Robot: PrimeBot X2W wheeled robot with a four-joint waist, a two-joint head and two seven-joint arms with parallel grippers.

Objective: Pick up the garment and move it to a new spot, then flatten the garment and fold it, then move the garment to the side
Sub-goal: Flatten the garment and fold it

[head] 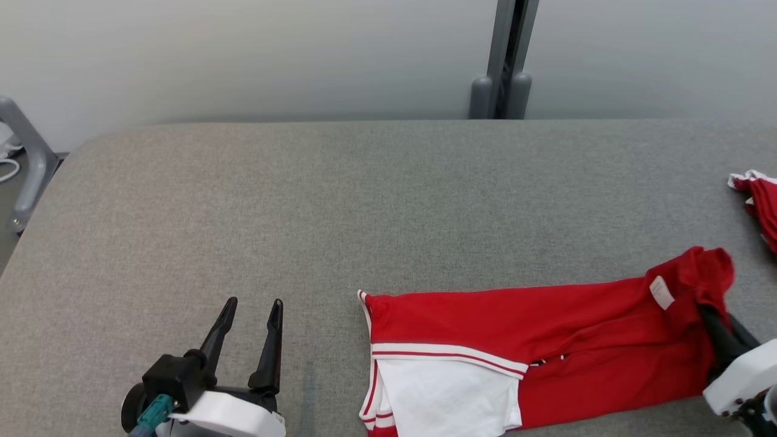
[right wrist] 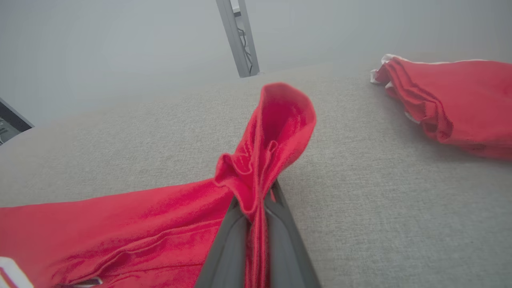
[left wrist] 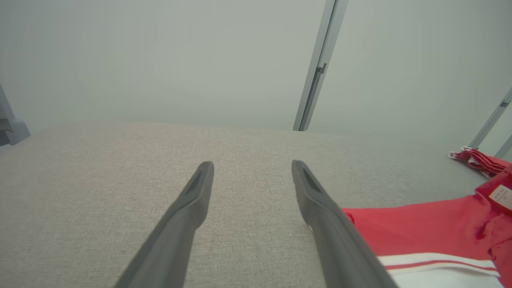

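Closest to the lens, at lower left: left gripper (head: 254, 301), long dark fingers spread wide apart, nothing between them, bare cloth of the grey fabric-covered table (head: 303, 212) beneath. Just to its right, not touching it: red fabric garment (head: 546, 328), stretched lengthwise along the near edge of the table, from the middle towards the right. Left end flat, with a white panel (head: 449, 394) bordered by white-and-red stripes. Small white label (head: 661, 292) near the right end. Right end bunched and raised, pinched in the right gripper (right wrist: 260, 200): jaws closed tight on a fold of red cloth, a loop of fabric standing up past the fingertips. Farther right, well apart from the held piece: second folded red cloth with white trim (head: 762, 200), at the table's right edge. Behind the table: pale wall and upright grey metal post (head: 504, 60). Off the far left corner: grey tubular frame (head: 24, 152).
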